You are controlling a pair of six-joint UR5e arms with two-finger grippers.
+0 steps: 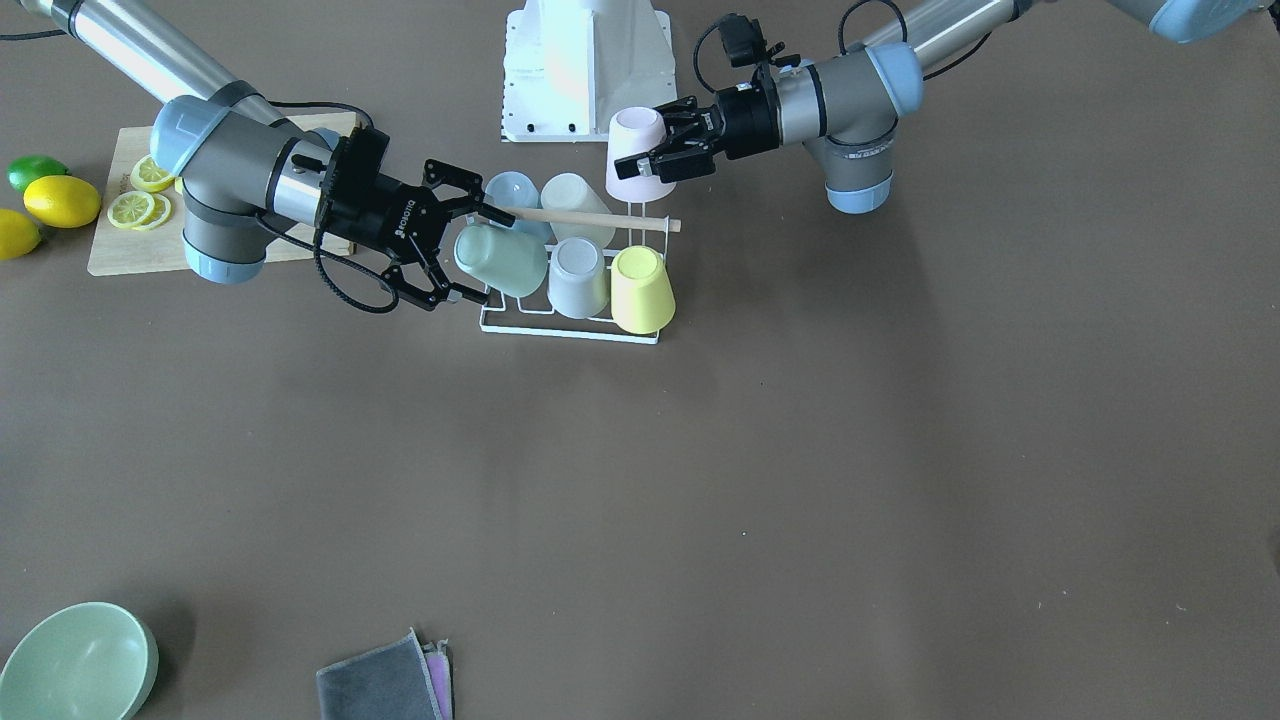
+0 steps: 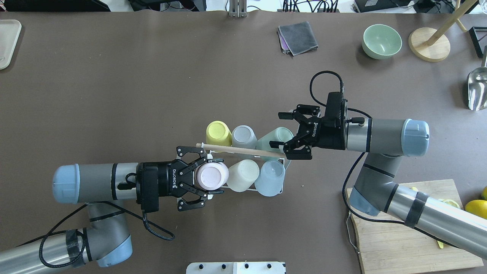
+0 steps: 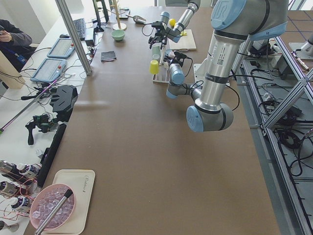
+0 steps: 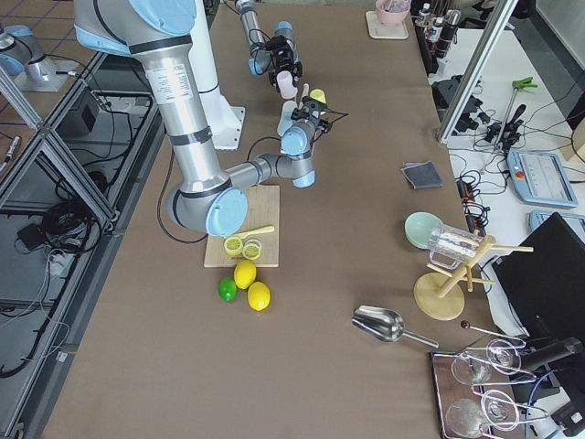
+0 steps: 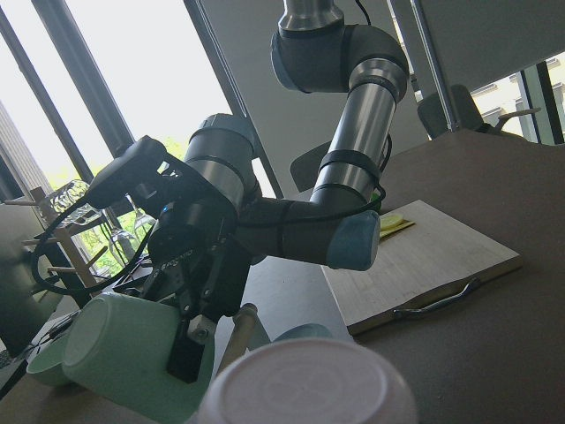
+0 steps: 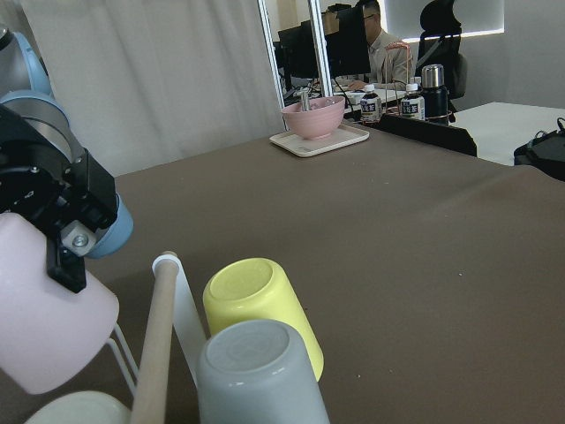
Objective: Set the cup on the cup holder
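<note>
The cup holder [image 1: 570, 331] is a white wire rack with a wooden rod [image 1: 600, 220] across its top, and it also shows in the overhead view [image 2: 243, 151]. Upside-down blue, cream, grey and yellow [image 1: 642, 288] cups sit on its prongs. A mint green cup [image 1: 512, 268] lies tilted at its end. My left gripper [image 1: 648, 140] is shut on an upside-down pink cup [image 2: 212, 177], held over the rack's corner. My right gripper [image 2: 276, 129] is open, with its fingers either side of the green cup [image 2: 276, 139].
A cutting board [image 1: 110, 250] with lemon slices, whole lemons and a lime lie behind my right arm. A green bowl [image 2: 381, 41], a grey cloth [image 2: 298, 37] and a wooden stand [image 2: 429, 43] are at the far side. The robot base plate [image 1: 585, 70] is near the rack.
</note>
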